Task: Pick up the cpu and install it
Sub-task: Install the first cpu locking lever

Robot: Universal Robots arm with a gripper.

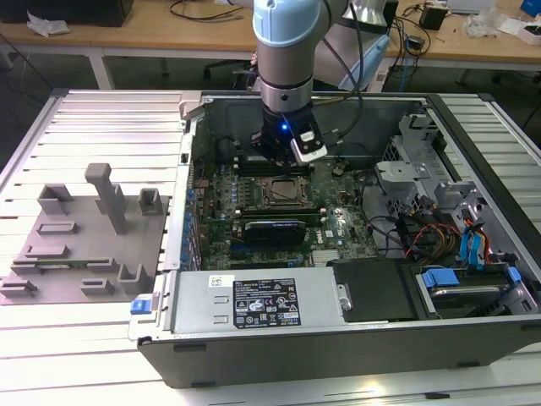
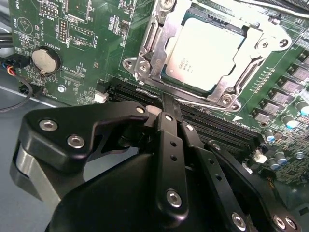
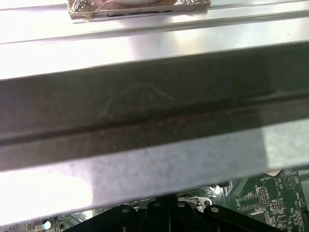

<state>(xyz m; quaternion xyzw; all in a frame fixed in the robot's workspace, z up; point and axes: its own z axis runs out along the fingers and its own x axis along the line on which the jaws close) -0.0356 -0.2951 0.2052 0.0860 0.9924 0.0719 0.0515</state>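
One cpu [image 2: 205, 50] sits in one socket [image 2: 145, 58], and there's one coin cell [image 2: 44, 59] on the board. Outside, one case [image 1: 338, 338], one power supply [image 1: 254, 304], one grey tray [image 1: 84, 245], one arm [image 1: 287, 51].

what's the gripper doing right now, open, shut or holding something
Gripper: shut and holding nothing, its fingers together just beside the socket; the cpu already sits in the socket.
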